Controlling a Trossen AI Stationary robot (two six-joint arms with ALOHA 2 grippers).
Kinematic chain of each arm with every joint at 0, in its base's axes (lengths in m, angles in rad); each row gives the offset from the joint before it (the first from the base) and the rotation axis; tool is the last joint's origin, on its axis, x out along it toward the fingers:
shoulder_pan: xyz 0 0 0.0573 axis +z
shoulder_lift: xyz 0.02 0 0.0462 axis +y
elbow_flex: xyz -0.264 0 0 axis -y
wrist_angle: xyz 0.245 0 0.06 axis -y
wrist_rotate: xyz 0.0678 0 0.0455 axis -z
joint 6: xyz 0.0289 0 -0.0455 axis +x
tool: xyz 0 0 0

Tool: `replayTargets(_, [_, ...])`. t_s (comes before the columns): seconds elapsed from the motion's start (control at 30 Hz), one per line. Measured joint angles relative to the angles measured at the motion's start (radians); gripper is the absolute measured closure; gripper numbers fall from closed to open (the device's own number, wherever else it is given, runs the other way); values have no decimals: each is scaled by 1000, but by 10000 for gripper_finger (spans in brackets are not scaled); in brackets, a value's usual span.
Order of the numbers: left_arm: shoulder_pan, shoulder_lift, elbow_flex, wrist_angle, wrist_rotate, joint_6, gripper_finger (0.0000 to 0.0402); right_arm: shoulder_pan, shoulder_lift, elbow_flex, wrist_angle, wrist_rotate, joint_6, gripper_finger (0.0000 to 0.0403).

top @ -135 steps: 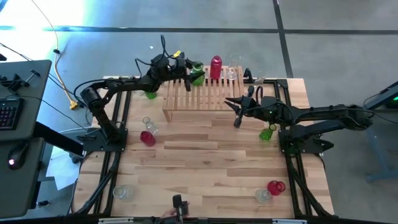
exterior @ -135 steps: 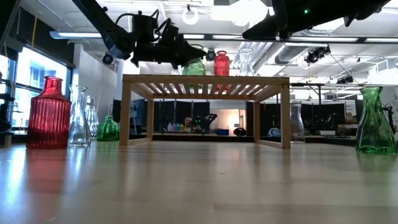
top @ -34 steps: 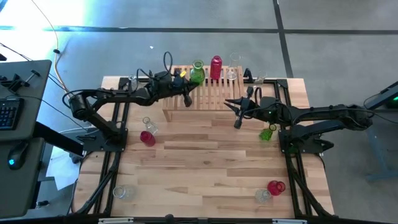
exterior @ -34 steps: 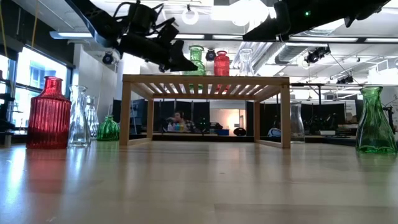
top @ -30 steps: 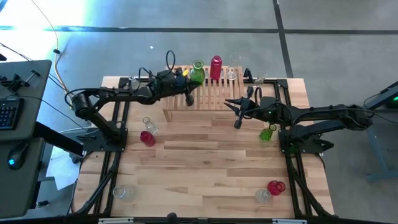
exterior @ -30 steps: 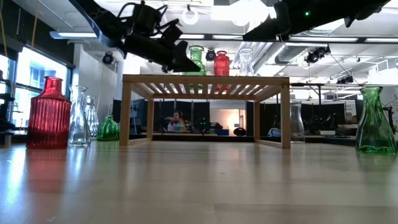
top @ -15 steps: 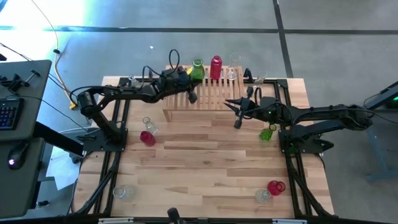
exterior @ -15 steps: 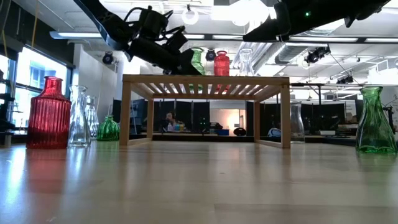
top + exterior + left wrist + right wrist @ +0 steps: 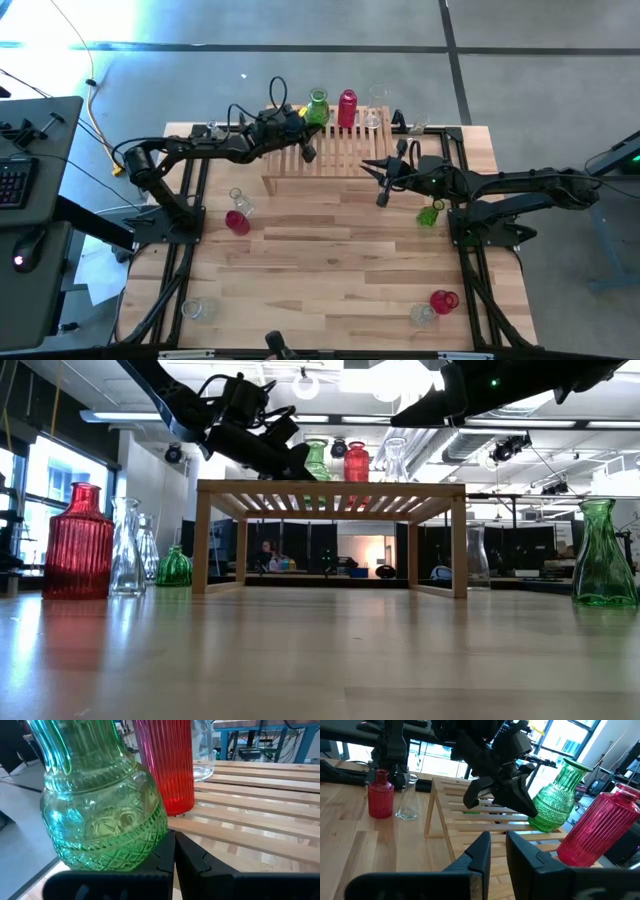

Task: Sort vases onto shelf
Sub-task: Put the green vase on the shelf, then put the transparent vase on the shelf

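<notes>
Three vases stand on the slatted shelf (image 9: pixel 330 150) along its far edge: a green vase (image 9: pixel 317 103), a red vase (image 9: pixel 347 106) and a clear vase (image 9: pixel 374 117). My left gripper (image 9: pixel 174 845) is shut, low over the slats just near-left of the green vase (image 9: pixel 105 820). The low view shows its tips (image 9: pixel 305 468) beside that vase's bulb (image 9: pixel 316 460). My right gripper (image 9: pixel 497 847) hovers still above the shelf's right near corner (image 9: pixel 368 166), fingers nearly together with nothing between them. My left gripper's shut fingers (image 9: pixel 530 810) lie against the lower bulb of the green vase (image 9: pixel 159 836), on its near-left side. They come almost level, slanting slightly down, from the table's near-left. The vase stands upright, its base on the slats.
More vases stand on the table: red (image 9: pixel 236 222) and clear (image 9: pixel 238 200) at left, green (image 9: pixel 430 213) at right, red (image 9: pixel 443 300) and clear (image 9: pixel 424 315) near right, clear (image 9: pixel 193 308) near left. A small green one (image 9: pixel 173 567) stands left of the shelf.
My left gripper, now shut, has moved toward the table's far edge and right, against the green vase. The green vase has slid upright along the slats toward the shelf's far edge. The right arm has kept still.
</notes>
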Motion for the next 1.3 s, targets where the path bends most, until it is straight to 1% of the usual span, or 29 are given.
replayTargets(0.13, [-5,-41,0,-75,0,2,401,0,0,0,-1,0,0,361])
replayTargets(0.33, [-44,-162,0,-256,-9,51,401,1,0,0,-2,-10,0,361])
replayTargets(0.53, [-88,-289,0,-425,-100,63,401,1,0,0,-7,-13,5,361])
replayTargets(0.63, [-98,-343,0,-514,-144,48,401,1,0,0,-6,-34,10,361])
replayTargets(0.73, [-99,-386,0,-603,-175,6,401,1,0,0,2,-80,23,361])
replayTargets(0.87, [-99,-434,0,-756,-234,-22,401,1,0,0,10,-125,46,361])
replayTargets(1.1, [-93,-527,3,-1046,-327,-94,392,2,0,0,13,-132,62,347])
replayTargets(1.2, [-55,-540,62,-1229,-326,-158,388,2,0,0,25,-132,62,341])
replayTargets(1.3, [12,-531,135,-1409,-304,-190,384,1,0,0,30,-135,61,337])
